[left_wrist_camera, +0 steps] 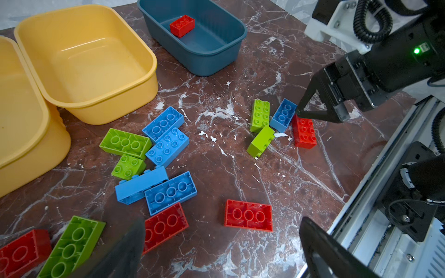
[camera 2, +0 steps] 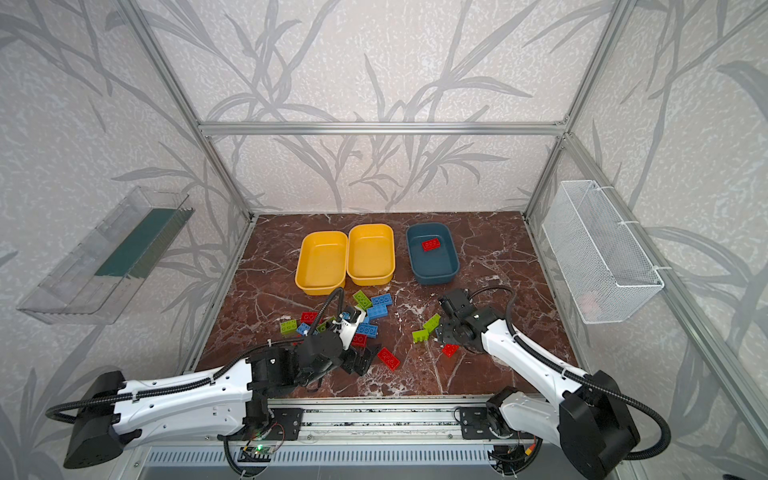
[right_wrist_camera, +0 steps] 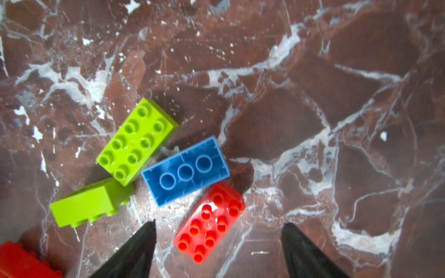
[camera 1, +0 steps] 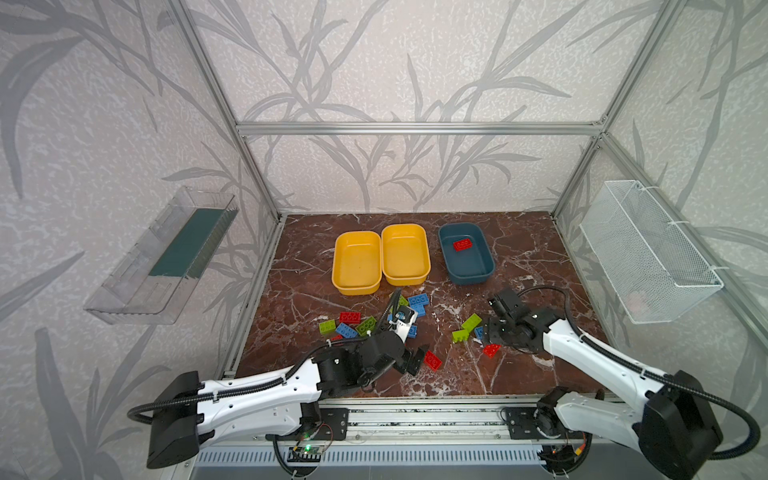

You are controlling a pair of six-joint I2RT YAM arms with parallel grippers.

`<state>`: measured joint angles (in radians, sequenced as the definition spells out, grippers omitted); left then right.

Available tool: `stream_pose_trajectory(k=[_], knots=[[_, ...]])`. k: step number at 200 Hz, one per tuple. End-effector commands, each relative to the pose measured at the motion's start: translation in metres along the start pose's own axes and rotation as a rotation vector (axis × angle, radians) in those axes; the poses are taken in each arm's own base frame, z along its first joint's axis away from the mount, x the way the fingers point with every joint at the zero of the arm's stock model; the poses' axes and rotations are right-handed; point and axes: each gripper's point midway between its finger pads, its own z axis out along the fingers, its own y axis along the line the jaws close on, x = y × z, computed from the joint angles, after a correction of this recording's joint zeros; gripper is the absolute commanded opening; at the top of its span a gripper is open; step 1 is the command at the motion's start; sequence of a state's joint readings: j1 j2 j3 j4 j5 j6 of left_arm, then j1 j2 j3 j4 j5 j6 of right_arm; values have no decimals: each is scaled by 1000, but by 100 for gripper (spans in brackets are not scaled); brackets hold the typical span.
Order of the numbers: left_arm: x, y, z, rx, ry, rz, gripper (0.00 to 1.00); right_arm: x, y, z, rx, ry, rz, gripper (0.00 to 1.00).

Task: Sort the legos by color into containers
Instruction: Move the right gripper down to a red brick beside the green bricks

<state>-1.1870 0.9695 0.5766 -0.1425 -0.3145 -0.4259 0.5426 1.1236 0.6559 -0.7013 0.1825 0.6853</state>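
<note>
At the far side of the brown marbled tabletop (camera 1: 540,257), the left yellow rounded-rectangle plastic tub (camera 1: 356,262) and the right yellow plastic tub (camera 1: 405,253) sit touching along their long rims, both bare inside. Just right of them and apart, the dark teal plastic tub (camera 1: 467,268) holds 1 red studded brick (camera 1: 462,244) in its far half. That brick is studs up, with its long axis across the tub's width. All 3 tubs run lengthwise front to back.

Nearer the front, a jumble of red, blue and lime green bricks (camera 1: 349,317) lies loose on the tabletop, pointing every way. Beside it the left gripper (camera 1: 417,357) hangs with its jaws spread wide, gripping nothing. An upturned red brick (camera 1: 432,360) lies just ahead of them.

Further right lie 2 lime green bricks (camera 1: 471,322), 1 upturned blue brick (right_wrist_camera: 185,171) and 1 studs-up red brick (right_wrist_camera: 209,222). The right gripper (right_wrist_camera: 219,225) straddles this red brick with its jaws apart and clear of its sides. The brick's long axis slants across the line between the fingertips.
</note>
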Motion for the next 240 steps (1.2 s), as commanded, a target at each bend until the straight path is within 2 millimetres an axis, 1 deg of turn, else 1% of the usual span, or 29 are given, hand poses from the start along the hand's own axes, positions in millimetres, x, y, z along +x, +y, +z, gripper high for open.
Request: stream_pose_trajectory(k=[1,12,34,117,129,151,169,196,222,240], knots=[[-3,4,-4,-28,-34,-42,99,10,-7,1,7,-10,90,81],[-3,2,-4,-23,-35,-41,99,14,-9,3,8,-5,95,81],[0,4,-4,-32,-31,-37,99,21,-7,10,-15,10,107,80],[6,11,-4,-58,-26,-30,99,28,6,34,-40,65,112,74],[7,12,-4,-65,-25,-27,99,30,5,37,-37,75,111,69],[8,13,-4,-69,-22,-21,99,35,3,40,-25,93,107,57],[8,13,-4,-70,-23,-21,99,40,-1,42,-13,102,109,52],[8,13,-4,-71,-24,-21,99,47,-9,44,21,117,100,42],[7,12,-4,-67,-24,-20,99,43,-12,35,34,106,82,32],[6,14,-4,-76,-29,-20,99,33,-11,22,32,80,66,30]])
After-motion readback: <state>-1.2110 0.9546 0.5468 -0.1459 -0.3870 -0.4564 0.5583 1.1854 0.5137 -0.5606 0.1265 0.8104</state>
